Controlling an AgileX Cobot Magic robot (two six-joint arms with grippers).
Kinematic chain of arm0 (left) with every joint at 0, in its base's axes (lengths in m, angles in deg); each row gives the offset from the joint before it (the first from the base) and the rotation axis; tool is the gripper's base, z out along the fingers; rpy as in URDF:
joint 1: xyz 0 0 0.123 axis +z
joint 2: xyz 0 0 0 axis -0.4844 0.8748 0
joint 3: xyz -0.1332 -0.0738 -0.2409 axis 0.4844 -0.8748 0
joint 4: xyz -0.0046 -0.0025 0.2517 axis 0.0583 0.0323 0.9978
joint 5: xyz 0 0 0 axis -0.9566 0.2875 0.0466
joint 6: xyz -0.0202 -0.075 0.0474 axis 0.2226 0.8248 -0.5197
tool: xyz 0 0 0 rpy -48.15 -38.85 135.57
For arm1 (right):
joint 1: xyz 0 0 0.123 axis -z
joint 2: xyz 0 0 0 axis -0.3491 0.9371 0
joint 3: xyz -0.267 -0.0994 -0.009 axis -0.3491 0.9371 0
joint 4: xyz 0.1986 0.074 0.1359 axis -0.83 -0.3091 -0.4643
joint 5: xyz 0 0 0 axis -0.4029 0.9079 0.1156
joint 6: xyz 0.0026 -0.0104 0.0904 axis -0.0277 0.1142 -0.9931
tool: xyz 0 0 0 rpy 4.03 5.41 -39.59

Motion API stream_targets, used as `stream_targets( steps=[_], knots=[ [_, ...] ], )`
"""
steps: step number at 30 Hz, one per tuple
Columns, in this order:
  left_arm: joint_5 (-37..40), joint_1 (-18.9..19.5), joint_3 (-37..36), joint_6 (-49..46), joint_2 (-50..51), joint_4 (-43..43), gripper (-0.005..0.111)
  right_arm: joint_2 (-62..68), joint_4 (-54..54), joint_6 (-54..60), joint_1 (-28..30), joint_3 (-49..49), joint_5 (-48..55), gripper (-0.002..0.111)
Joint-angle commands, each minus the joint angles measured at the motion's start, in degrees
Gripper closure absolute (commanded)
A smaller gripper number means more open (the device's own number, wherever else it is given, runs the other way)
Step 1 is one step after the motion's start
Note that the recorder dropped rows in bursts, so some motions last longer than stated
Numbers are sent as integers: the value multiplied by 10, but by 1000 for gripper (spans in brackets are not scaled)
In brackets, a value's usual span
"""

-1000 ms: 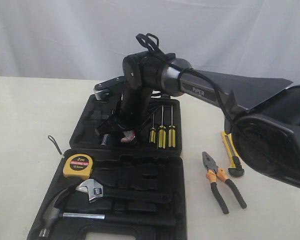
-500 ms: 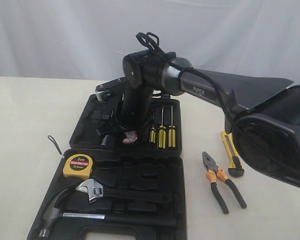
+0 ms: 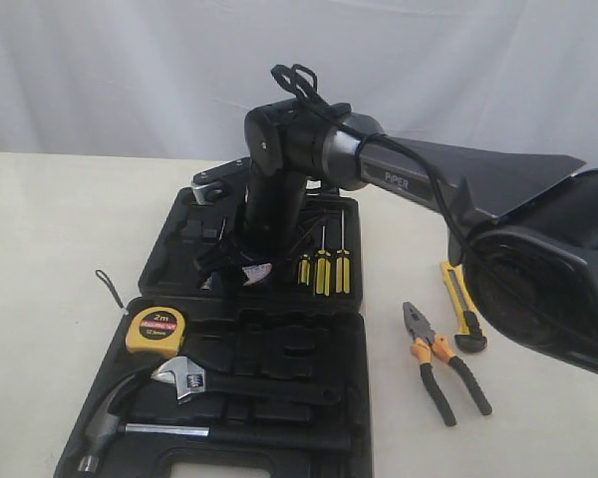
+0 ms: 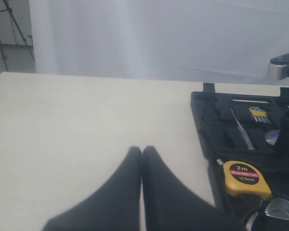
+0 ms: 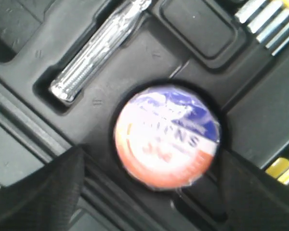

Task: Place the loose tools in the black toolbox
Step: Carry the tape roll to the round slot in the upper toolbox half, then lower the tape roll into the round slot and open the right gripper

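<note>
A: While the right gripper [image 5: 151, 161] hangs over the black toolbox [image 3: 157, 261], how do its fingers [image 5: 48, 192] stand?

B: Spread wide, one on each side of the electrical tape roll [image 5: 166, 137]. The roll lies flat in a round recess, white, red and blue label up. There's a clear gap on one side. The other finger sits right at the roll's edge; the wrist view is blurry, so I can't tell if it touches.

A: Which half of the case?

B: The half with the yellow-handled screwdrivers [image 3: 324, 271], just beside them. A slim silvery tool [image 5: 98, 48] lies in its own slot near the roll.

A: Left gripper?

B: The left gripper [image 4: 141, 150] has its fingers pressed together, nothing between them. It's over bare table [image 4: 62, 120], beside the case, apart from it.

A: Other loose tools?

B: The tape measure [image 3: 155, 331], yellow, marked "2m", sits in the other half, at the corner by the hinge. The adjustable wrench [image 3: 184, 376] and hammer [image 3: 110, 423] are just beside it in their slots.

A: And outside the case?

B: The utility knife [image 3: 460, 299] and pliers [image 3: 441, 363] lie on the table on the right of the case, near each other. The knife is partly hidden behind the right arm. The pliers' handles are slightly apart.
</note>
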Motion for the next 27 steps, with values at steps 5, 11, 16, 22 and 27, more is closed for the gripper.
stream_targets(
  steps=[5,11,16,22,27],
  knots=[
    [0,-1,-1,0,-2,-1,107,-16,3,-9,2,-2,4,35],
    [0,-1,-1,0,-2,-1,107,-42,5,-9,2,-20,10,35],
    [0,-1,-1,0,-2,-1,107,-44,4,-9,2,-39,36,70],
    [0,-1,-1,0,-2,-1,107,-44,3,-11,2,-39,63,108],
    [0,-1,-1,0,-2,-1,107,-36,3,-11,2,-39,48,108]
  ],
)
